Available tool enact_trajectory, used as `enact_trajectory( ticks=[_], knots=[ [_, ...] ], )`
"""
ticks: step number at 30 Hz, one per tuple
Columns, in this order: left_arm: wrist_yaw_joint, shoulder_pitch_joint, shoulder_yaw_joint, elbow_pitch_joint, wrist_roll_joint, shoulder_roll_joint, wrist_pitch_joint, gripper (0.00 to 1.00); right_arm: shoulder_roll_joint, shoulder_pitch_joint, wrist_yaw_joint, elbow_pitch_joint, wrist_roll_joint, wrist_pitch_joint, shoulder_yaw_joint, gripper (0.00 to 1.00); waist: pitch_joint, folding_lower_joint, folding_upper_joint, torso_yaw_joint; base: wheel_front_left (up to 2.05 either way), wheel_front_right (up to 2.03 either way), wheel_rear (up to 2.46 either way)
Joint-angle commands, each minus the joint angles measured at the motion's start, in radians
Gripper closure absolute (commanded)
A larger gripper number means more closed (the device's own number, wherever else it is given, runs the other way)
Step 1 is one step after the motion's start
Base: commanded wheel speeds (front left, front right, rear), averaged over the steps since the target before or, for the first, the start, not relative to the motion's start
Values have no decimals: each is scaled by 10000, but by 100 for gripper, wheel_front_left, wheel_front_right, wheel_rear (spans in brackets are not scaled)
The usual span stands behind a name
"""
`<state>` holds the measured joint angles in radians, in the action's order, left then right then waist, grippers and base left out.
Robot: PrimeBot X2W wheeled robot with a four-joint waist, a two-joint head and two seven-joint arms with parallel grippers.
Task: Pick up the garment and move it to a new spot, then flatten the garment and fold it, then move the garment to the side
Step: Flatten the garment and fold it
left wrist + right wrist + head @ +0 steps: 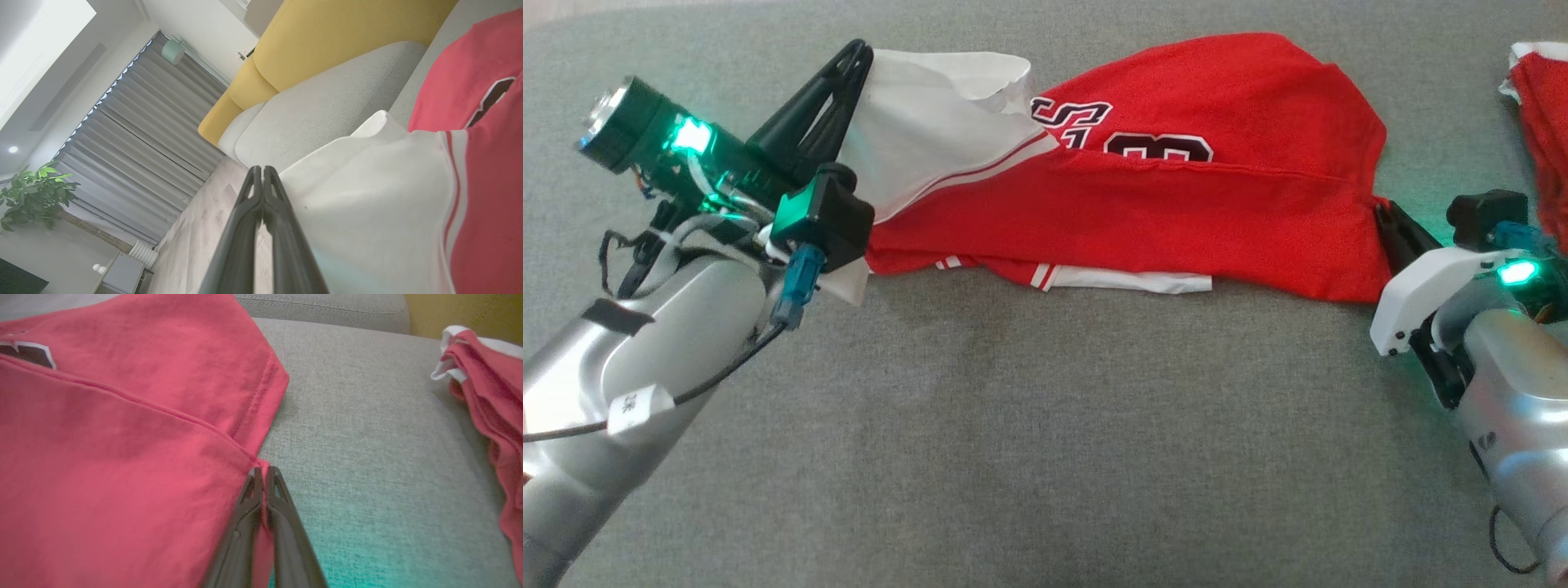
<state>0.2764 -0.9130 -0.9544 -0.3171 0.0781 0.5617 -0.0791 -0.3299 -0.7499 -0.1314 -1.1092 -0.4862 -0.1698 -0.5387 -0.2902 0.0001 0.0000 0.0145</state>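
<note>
The left pincer (858, 51) is clamped closed on the white edge of the garment (1176, 204). It stretches across the grey sofa cushion (1045, 425), where the right pincer (1382, 211) is pinched tight on its red corner.

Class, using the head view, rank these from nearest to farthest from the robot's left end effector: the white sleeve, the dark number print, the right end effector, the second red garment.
1. white sleeve: pinched by the left end effector, upper left.
2. dark number print: mid-top of the red jersey.
3. right end effector: at the jersey's right corner.
4. second red garment: far right edge.
</note>
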Motion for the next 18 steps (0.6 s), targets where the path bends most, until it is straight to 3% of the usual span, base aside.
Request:
enact_trajectory(
  ticks=[1, 9, 18],
  knots=[
    [135, -241, 425, 258, 55, 513, 29, 100, -185, 71, 7, 39, -152, 18, -291, 100, 100, -1, 0, 7, 0, 0, 0],
    [294, 37, 387, 325, 54, 872, -364, 100, -619, -155, 7, 342, -603, -550, -863, 100, 1033, -1, 0, -115, 0, 0, 0],
    [-78, -368, 1032, 896, 867, 1347, -1027, 100, -1921, -878, 7, 2114, -584, -909, -634, 100, 2455, -1, 0, -154, 0, 0, 0]
  ],
)
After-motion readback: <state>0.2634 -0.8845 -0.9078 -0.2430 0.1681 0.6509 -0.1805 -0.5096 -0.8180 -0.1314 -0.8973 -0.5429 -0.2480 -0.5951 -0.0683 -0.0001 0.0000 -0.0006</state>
